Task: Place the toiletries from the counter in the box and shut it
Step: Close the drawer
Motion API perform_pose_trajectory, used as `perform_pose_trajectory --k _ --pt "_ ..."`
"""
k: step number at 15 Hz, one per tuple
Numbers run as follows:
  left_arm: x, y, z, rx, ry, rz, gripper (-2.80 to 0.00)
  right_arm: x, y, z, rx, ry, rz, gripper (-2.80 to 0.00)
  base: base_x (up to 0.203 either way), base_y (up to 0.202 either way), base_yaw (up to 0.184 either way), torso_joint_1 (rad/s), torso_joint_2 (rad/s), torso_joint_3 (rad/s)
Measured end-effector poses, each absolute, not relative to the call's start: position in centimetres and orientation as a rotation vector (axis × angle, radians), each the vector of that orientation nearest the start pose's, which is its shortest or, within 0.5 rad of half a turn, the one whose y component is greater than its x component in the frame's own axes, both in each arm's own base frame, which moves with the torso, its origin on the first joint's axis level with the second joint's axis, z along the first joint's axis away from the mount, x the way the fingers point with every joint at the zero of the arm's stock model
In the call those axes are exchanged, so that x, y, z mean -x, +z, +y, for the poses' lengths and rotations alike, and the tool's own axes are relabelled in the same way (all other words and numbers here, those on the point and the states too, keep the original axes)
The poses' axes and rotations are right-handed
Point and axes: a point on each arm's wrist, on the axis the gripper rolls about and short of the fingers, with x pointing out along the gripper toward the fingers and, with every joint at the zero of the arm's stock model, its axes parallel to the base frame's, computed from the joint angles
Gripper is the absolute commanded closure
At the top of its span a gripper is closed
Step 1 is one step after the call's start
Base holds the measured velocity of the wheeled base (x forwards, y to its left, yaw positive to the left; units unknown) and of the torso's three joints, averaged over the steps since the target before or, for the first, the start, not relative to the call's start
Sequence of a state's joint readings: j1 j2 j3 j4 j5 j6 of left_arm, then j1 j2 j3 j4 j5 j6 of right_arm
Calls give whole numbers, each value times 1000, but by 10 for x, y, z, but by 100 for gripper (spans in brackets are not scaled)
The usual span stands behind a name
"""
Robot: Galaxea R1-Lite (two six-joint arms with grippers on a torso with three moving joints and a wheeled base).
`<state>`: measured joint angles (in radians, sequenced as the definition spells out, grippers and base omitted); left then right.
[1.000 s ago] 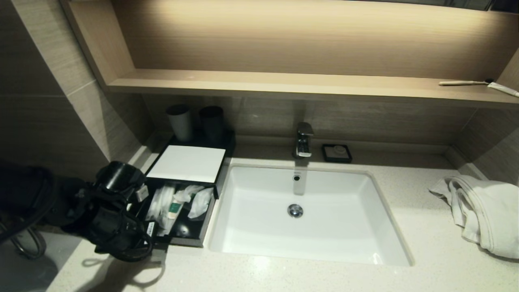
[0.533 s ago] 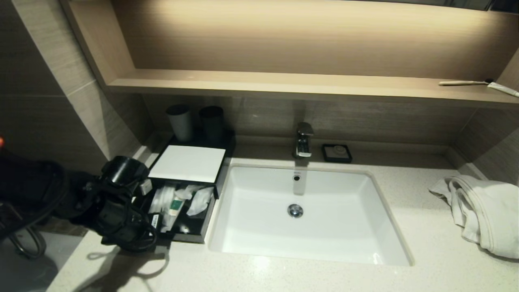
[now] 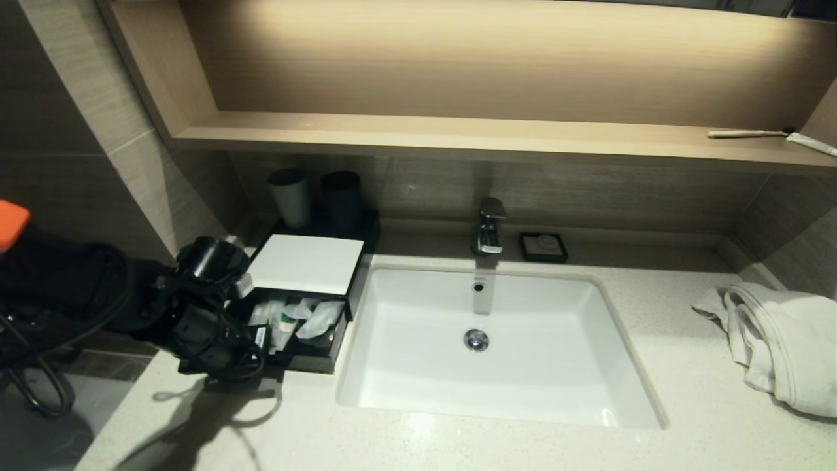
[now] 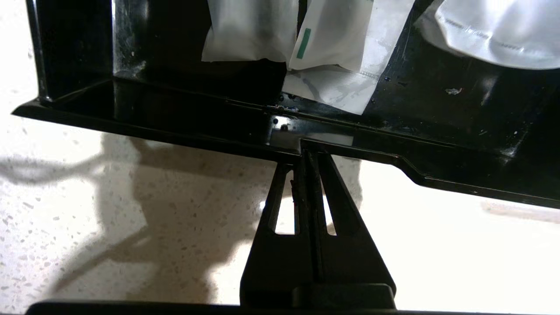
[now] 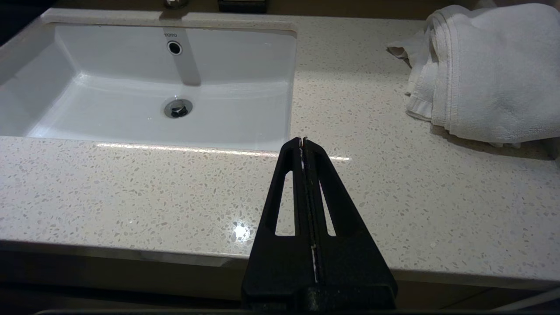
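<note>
A black box with a white top [image 3: 304, 263] stands left of the sink. Its drawer [image 3: 312, 358] is partly out and holds white toiletry packets [image 3: 307, 317], one with a green mark. My left gripper [image 3: 263, 350] is shut, and its tips press against the drawer's front edge. In the left wrist view the shut gripper [image 4: 308, 151] touches the drawer's black front rim [image 4: 175, 135], with the packets [image 4: 332, 43] lying inside. My right gripper [image 5: 302, 141] is shut and empty, well above the counter's front edge by the sink; it does not show in the head view.
A white sink [image 3: 608, 366] with a faucet [image 3: 489, 226] fills the middle. A folded white towel [image 3: 778, 340] lies at the right. Two dark cups [image 3: 291, 196] stand behind the box, a soap dish [image 3: 543, 246] by the faucet. A toothbrush [image 3: 745, 133] and tube [image 3: 811, 142] lie on the shelf.
My left gripper has moved toward the back wall, pressed against the drawer front, and the drawer has slid further in under the white top. Less of the packets shows.
</note>
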<state>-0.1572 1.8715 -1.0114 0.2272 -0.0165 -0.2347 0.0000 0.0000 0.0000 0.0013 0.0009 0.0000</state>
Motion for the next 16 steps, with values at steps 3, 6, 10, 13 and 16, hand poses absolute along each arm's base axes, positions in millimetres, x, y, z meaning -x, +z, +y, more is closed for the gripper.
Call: perform_pose_trajectory --k 3,6,10,13,16 --pt "-313 114 -50 136 -30 1083 0 23 75 0 0 2 2 0 0 0 0 0 0 0" --pt "-319 114 -51 136 -32 1075 0 23 75 0 0 1 2 0 0 0 0 0 0 0" --pt "-327 119 -52 139 -34 1050 0 23 75 0 0 2 1 0 0 0 0 0 0 0" --pt "-334 121 -53 141 -35 1038 0 23 75 0 0 1 2 0 0 0 0 0 0 0" --pt "-340 122 -53 143 -34 1026 0 23 75 0 0 1 2 0 0 0 0 0 0 0"
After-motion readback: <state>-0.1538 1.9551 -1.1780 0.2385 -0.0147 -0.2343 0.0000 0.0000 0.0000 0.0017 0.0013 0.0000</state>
